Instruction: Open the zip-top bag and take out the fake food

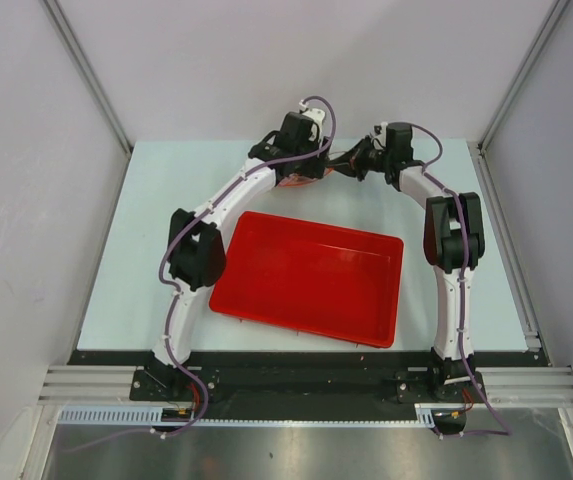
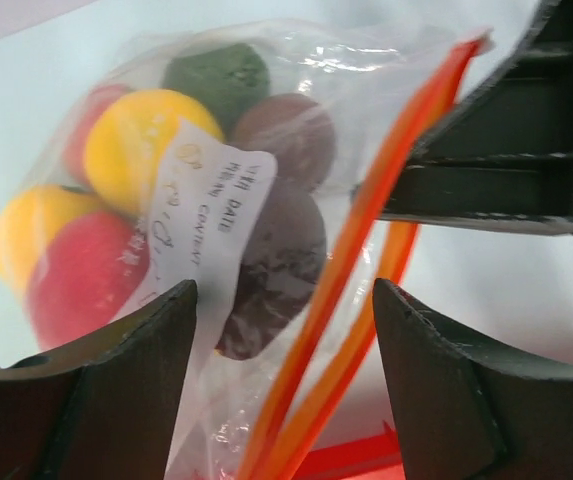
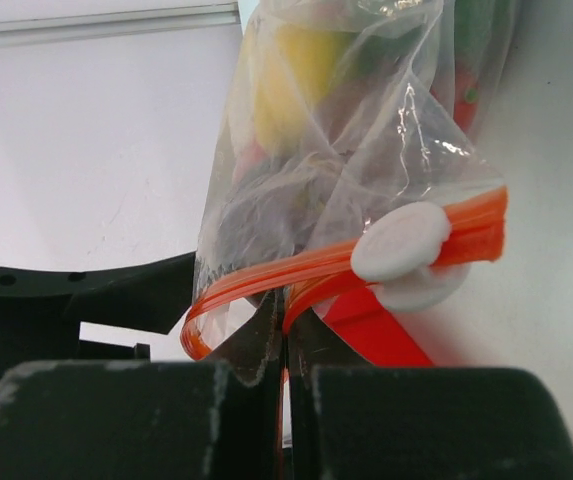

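Note:
The zip-top bag (image 2: pixel 266 200), clear and crinkly with a white label, hangs at the back of the table between both grippers. Inside it sits the fake food: two yellow balls (image 2: pixel 141 145), a green one (image 2: pixel 216 80), maroon ones (image 2: pixel 286 135) and two red ones (image 2: pixel 81 270). My left gripper (image 2: pixel 286 330) is open, its fingers either side of the orange zip strip (image 2: pixel 366 260) without touching it. My right gripper (image 3: pixel 286 325) is shut on one lip of the zip strip (image 3: pixel 256 280), beside the white slider (image 3: pixel 401 250). The two lips are parted there.
A large red tray (image 1: pixel 311 275) lies on the table in front of the grippers, between the two arms. Grey walls enclose the table on the left, right and back.

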You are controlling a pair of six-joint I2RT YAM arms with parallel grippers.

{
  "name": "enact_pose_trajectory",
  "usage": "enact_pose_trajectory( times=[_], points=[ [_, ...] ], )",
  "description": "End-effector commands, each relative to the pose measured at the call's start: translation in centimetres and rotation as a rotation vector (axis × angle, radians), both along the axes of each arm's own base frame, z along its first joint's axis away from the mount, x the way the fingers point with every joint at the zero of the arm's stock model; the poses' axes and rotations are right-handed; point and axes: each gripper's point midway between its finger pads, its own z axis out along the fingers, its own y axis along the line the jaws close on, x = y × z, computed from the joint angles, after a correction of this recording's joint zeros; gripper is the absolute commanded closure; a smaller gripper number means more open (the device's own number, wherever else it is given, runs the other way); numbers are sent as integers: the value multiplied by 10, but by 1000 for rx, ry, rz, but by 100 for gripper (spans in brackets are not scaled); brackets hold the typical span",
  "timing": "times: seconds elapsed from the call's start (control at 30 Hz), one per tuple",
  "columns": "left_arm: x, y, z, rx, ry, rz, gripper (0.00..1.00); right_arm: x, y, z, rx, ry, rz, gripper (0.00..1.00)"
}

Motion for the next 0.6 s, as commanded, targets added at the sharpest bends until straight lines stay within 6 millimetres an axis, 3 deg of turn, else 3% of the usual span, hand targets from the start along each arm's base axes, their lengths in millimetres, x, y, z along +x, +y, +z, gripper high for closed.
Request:
enact_pose_trajectory(
  times=[0.0,0.13,0.23,0.37,0.43,0.57],
  points=[
    [21,6,48,-7,-155,71,27,-7,3,48,40,-91,33,100],
    [26,10,45,-4,-161,103,36,-10,4,48,41,-93,39,100],
    [26,14,41,13,-152,117,58,-14,4,51,34,-102,44,100],
    [22,16,43,9,-138,118,100,-26,-2,40,-26,-67,52,100],
    [18,11,46,-31,-123,107,100,-31,-11,33,-111,-98,53,97],
    [12,3,57,-113,-99,105,100,-46,-40,-12,-327,8,31,94]
  ],
)
